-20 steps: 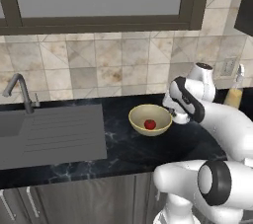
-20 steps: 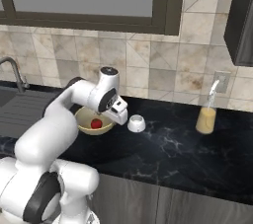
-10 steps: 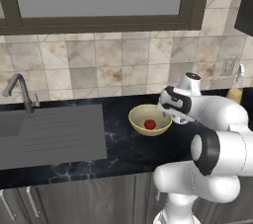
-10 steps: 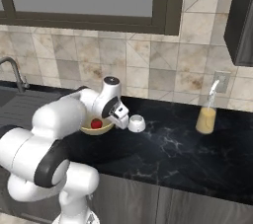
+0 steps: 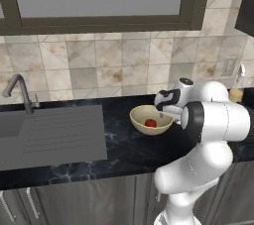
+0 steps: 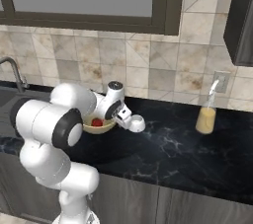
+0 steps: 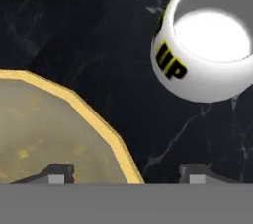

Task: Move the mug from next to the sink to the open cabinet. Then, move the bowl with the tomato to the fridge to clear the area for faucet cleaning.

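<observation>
Over the last second our arm has moved down to the bowl's rim on the side near the mug [image 6: 136, 124], and the end effector [image 7: 123, 171] now sits low over the surface [image 6: 188, 154]. In the hand view one fingertip lies over the inside of the bowl and the other over bare surface, wide apart with the bowl's rim between them, so we read it as open and empty. The mug stands upright just beside the bowl, ahead of the fingers and off to one side. We judge the first grasp is not yet made; the hand seems set astride the bowl's rim, to grasp the bowl.

Counted: one mug, one bowl, one tomato [image 5: 150, 123] inside it, one faucet [image 5: 19, 92], one sink [image 5: 49, 135], one bottle [image 6: 206, 114] of yellow liquid.
</observation>
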